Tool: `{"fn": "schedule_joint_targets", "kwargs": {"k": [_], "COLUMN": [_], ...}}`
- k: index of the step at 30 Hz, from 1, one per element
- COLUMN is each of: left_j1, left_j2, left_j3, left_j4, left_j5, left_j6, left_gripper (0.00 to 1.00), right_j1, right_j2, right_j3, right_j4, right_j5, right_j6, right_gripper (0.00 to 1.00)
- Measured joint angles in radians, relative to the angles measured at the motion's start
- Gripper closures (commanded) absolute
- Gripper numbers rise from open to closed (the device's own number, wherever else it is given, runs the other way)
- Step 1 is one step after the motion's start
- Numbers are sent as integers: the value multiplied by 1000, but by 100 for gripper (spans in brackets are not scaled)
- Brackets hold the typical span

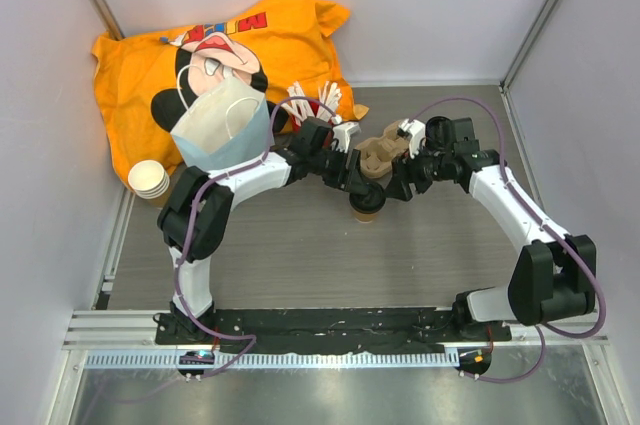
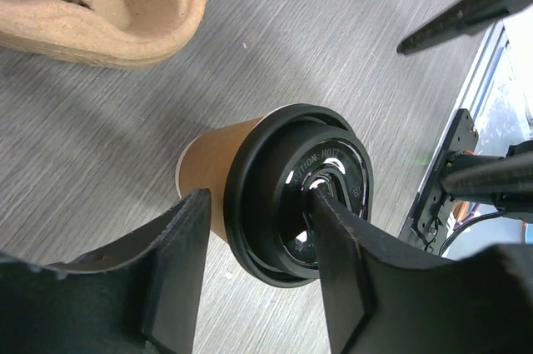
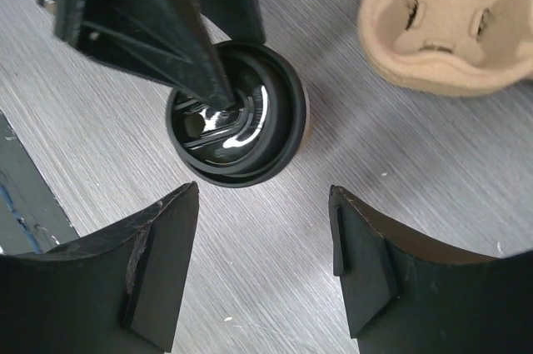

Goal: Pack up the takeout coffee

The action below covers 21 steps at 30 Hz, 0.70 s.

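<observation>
Now you are fitting the lid on the takeout coffee [image 2: 208, 162]: left tool [image 2: 258, 200] straddling its lid [image 2: 275, 154], pinching or not I cannot tell. Your right tool [image 3: 262, 194] is hovering spread; secure the lid before lifting.

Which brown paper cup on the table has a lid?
The small brown paper cup with the round black plastic lid, central in the top view; the stacked brown paper cups at the far left are open-topped.
</observation>
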Motion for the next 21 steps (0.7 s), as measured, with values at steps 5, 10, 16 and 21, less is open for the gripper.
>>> {"fn": "schedule_joint_targets", "kwargs": {"k": [5,10,16,21], "left_j1": [0,0,0,0], "left_j2": [2,2,2,6], "left_j3": [0,0,0,1], "left_j4": [-1,-1,0,3], "left_j5": [-9,-10,-5,8], "left_j6": [5,12,27,33], "left_gripper": [41,43,44,44], "right_j1": [-49,-91,-124,-130], "right_j2": [40,98,172,239], "right_j3": [-7,-8,-8,8], "right_j4": [15,22,30,34], "right_j5": [-47,-109,-181,-238], "right_j6": [39,83,132,167], "right_gripper": [32,35,40,46]}}
